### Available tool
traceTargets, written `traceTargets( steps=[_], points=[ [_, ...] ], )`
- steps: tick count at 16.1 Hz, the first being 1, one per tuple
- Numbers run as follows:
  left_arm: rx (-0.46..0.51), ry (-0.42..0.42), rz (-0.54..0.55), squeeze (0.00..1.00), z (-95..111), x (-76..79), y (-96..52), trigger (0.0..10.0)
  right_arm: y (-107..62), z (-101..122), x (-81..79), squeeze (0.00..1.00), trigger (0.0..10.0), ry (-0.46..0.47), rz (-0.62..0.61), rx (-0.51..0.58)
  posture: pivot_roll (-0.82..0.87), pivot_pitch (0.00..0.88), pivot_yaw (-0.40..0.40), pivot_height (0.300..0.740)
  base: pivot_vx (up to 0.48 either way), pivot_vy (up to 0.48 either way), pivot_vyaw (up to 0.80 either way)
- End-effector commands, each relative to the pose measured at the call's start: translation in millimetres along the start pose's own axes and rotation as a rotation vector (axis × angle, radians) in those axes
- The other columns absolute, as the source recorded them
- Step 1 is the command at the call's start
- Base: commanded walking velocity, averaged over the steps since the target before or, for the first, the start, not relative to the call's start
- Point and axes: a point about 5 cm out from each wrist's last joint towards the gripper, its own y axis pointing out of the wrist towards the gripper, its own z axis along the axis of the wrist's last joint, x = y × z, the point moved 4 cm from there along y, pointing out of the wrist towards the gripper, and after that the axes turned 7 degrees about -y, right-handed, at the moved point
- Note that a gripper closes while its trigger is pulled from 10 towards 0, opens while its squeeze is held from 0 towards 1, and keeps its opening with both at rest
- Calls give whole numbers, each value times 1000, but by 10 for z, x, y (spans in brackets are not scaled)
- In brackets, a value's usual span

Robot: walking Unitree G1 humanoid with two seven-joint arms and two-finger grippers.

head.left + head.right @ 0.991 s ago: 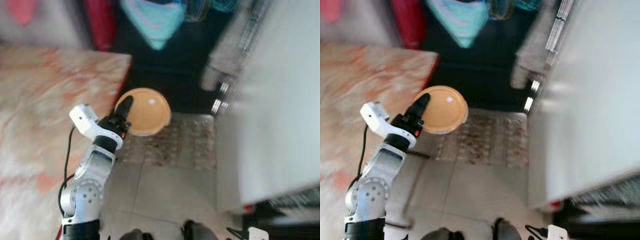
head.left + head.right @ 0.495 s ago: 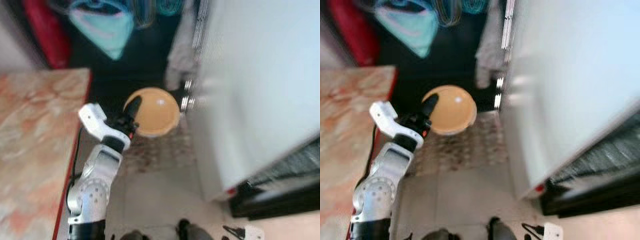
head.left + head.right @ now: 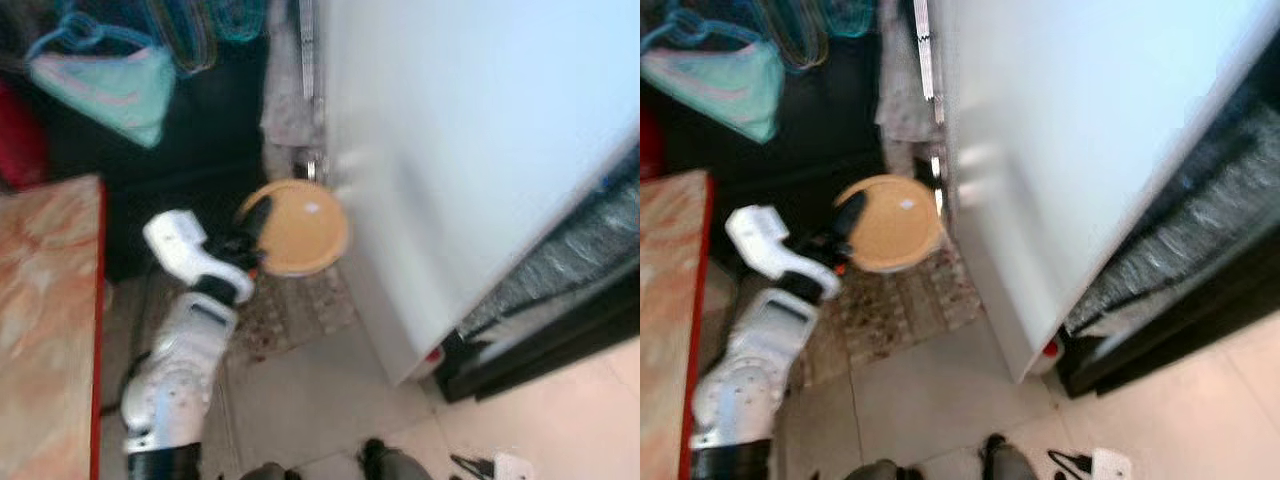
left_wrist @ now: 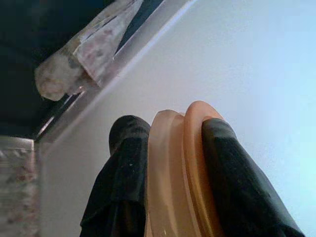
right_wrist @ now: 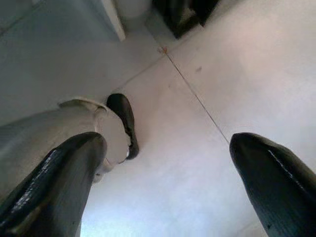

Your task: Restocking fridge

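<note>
The left claw [image 3: 256, 222] was pinched on the rim of a round, shallow orange plastic dish [image 3: 298, 228], its two black fingers [image 4: 123, 163] pressed against either face of what looked in the left wrist view like two stacked orange rims. The dish was held out in front of the robot, above a patterned floor mat [image 3: 300, 305] and just beside the large white fridge door [image 3: 450, 150], close to the door's edge without clearly touching it.

As a judgement, the restocking was in its carrying stage: the dish was already in hand and brought up to the fridge, but nothing showed it placed inside. What seemed left was getting round or past the door to a shelf, setting the dish down and letting go. The fridge interior was not visible, so how full it was could not be told.

The head views gave the wider layout: a marble-patterned tabletop with a red edge [image 3: 45, 320] on the robot's left, a teal bag [image 3: 105, 85] hanging in the dark corner beyond, and the silver left arm [image 3: 180, 370] reaching forward. The left wrist view showed the grip itself up close. The right wrist view showed the right claw [image 5: 163, 182] spread wide and empty, hanging over pale floor tiles [image 5: 197, 98] beside the robot's leg.
</note>
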Motion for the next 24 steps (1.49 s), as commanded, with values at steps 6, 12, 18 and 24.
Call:
traceTargets(
  steps=[6, 12, 18, 24],
  points=[
    [-11, -3, 5, 0, -53, 14, 7, 10000, -33, -165, -81, 0, 10000, 16, 19, -50, -30, 226, 85, 740, 0, 0, -703],
    [-5, -3, 15, 0, -53, -14, 12, 10000, -29, -151, -67, 0, 10000, 14, 14, -49, -36, 227, 81, 740, 0, 0, -701],
    [29, 37, 168, 0, -31, -344, -53, 10000, -24, -138, -73, 0, 10000, 17, 13, -46, -39, 224, 90, 740, 0, 0, -700],
    [170, 135, 538, 0, 214, -1078, -313, 10000, -24, -130, -94, 0, 10000, 48, -2, -33, -41, 219, 109, 740, 0, 0, -77]
  ],
)
